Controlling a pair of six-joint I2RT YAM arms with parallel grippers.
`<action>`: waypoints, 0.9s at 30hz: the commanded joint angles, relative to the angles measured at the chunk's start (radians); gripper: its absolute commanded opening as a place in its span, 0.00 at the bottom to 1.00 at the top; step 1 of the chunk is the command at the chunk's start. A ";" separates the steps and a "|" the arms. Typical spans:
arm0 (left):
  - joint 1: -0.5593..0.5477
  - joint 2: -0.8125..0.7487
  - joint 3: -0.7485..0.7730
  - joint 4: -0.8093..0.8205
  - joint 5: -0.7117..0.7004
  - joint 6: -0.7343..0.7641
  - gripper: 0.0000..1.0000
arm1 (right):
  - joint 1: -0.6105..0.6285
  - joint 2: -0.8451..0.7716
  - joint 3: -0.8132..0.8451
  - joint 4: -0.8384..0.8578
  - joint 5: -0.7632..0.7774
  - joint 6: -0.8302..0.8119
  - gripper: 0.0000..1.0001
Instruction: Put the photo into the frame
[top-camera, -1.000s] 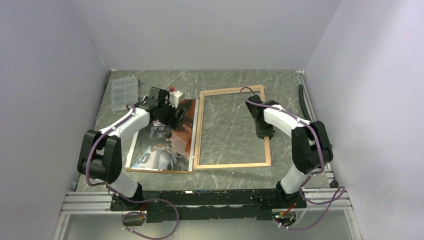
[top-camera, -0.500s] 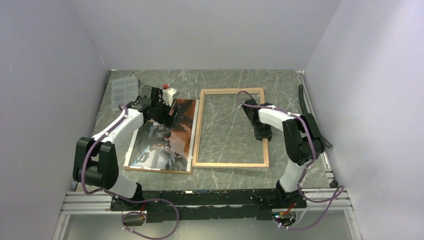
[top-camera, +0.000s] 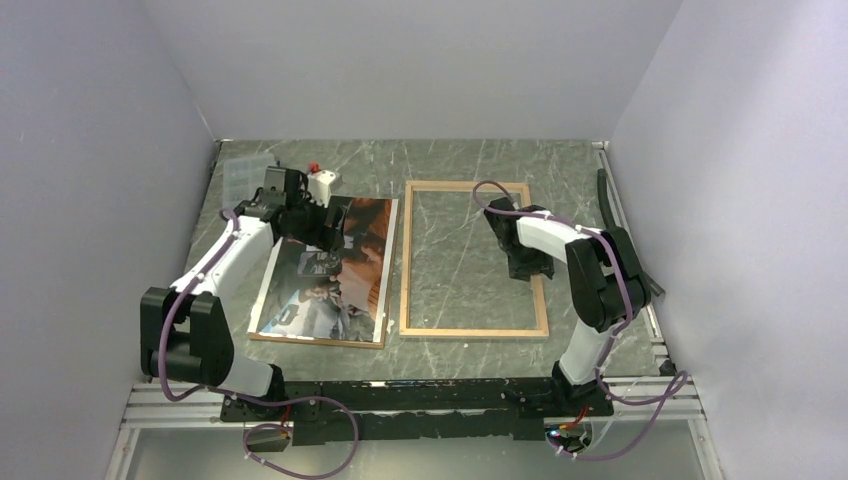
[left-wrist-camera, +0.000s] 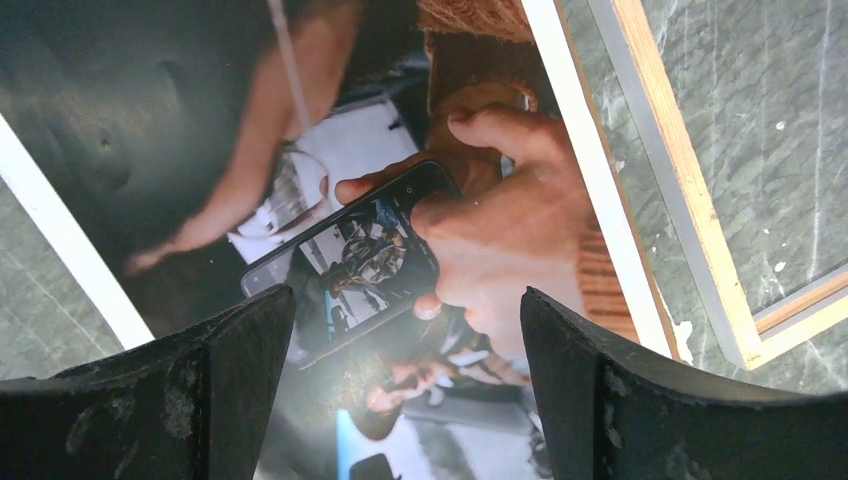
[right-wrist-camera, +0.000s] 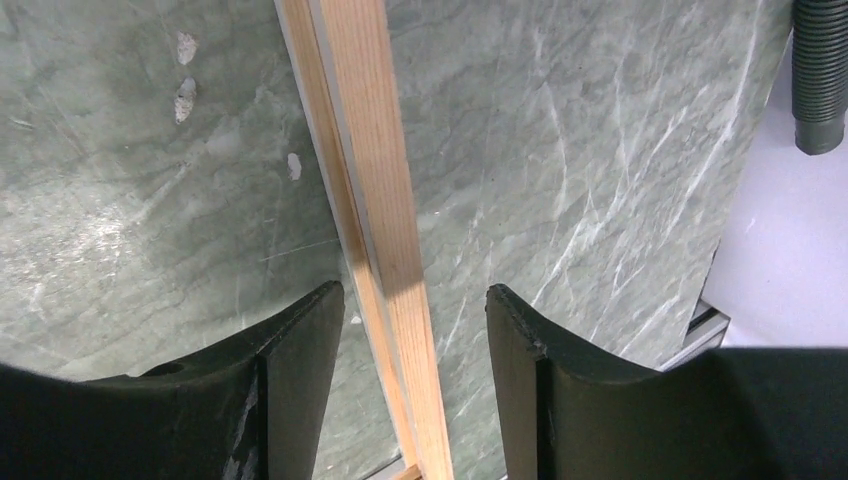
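Observation:
The photo (top-camera: 330, 275) lies picture side up on the left of the table, on a brown board. The frame (top-camera: 475, 331) lies flat to its right, light wood side up, with a small gap between them. My left gripper (top-camera: 335, 225) is open and empty, hovering over the photo's far part; in the left wrist view its jaws (left-wrist-camera: 400, 300) stand wide above the photo (left-wrist-camera: 400, 180), with the frame's rail (left-wrist-camera: 680, 190) at the right. My right gripper (top-camera: 525, 268) is open, its jaws (right-wrist-camera: 415, 295) straddling the frame's right rail (right-wrist-camera: 375, 180) without pinching it.
The brown backing board (top-camera: 310, 342) shows as a thin edge under the photo. A clear plastic box (top-camera: 245, 175) stands at the back left. A black hose (top-camera: 603, 200) runs along the right wall.
The frame has slid to the right and squared up, opening a gap from the photo. My left gripper has moved left and back over the photo. My right gripper stayed on the right rail.

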 joint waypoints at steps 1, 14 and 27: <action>0.040 -0.040 0.081 -0.058 0.058 0.007 0.89 | -0.006 -0.101 0.063 0.002 -0.013 0.044 0.59; 0.409 -0.081 0.163 -0.263 0.099 0.157 0.94 | 0.487 0.032 0.418 0.257 -0.267 0.198 0.68; 0.614 -0.045 -0.032 -0.163 0.037 0.325 0.88 | 0.560 0.219 0.408 0.358 -0.237 0.220 0.55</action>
